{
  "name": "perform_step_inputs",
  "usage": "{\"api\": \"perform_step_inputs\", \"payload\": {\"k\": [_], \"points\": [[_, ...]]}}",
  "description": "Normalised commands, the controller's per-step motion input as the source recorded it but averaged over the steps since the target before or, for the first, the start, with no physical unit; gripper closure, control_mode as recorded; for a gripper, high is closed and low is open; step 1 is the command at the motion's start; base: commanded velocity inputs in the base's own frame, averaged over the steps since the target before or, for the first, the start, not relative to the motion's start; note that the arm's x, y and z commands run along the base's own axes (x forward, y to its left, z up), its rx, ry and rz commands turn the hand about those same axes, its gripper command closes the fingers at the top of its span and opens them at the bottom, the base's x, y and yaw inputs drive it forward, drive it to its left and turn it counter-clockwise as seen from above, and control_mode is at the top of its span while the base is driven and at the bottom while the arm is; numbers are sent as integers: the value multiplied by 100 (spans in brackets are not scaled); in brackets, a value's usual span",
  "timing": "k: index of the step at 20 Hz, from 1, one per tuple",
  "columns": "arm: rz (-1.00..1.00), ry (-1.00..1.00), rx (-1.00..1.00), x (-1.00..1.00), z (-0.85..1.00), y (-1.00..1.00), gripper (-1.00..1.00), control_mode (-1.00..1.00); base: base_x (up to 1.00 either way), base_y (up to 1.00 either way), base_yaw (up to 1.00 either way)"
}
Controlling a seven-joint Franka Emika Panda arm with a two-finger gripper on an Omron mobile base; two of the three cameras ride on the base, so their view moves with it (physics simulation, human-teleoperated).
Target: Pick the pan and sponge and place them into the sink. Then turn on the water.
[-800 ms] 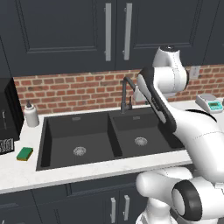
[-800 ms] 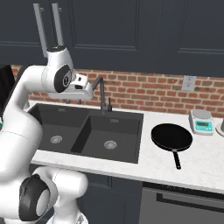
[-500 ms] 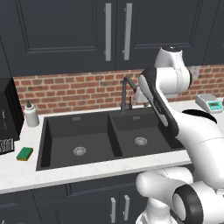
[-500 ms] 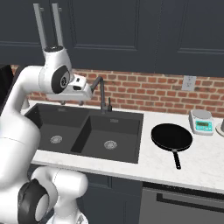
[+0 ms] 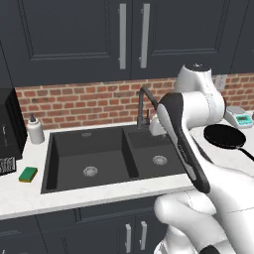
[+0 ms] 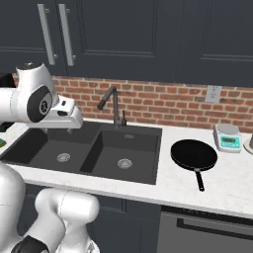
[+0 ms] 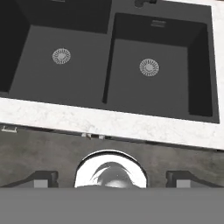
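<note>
The black pan lies on the white counter right of the sink, handle toward the front edge; it also sits at the right in the left base view. The green sponge rests on the counter left of the sink. Both basins of the sink are bare down to their metal drains. No water comes from the dark faucet. My gripper is open and holds nothing; it looks down on the sink's front rim from above.
A white soap bottle and a black appliance stand at the back left. A small scale sits behind the pan. Dark cabinets hang above the brick backsplash. My own arm crosses the sink's right basin in the left base view.
The arm has swung; the hand has dropped lower and moved toward the left basin in the right base view. Pan and sponge have not moved.
</note>
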Motion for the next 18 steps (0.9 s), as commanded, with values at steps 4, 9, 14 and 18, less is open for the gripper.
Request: {"api": "perform_step_inputs", "payload": {"k": [4,9,14,18], "points": [[0,0,0,-84,-9,88,-100,-100,0,0,0],[0,3,0,-39,-4,100,-100,-100,0,0,0],[0,5,0,0,0,100,-100,-100,0,0,0],[0,14,0,0,0,100,-100,-100,0,0,0]]}}
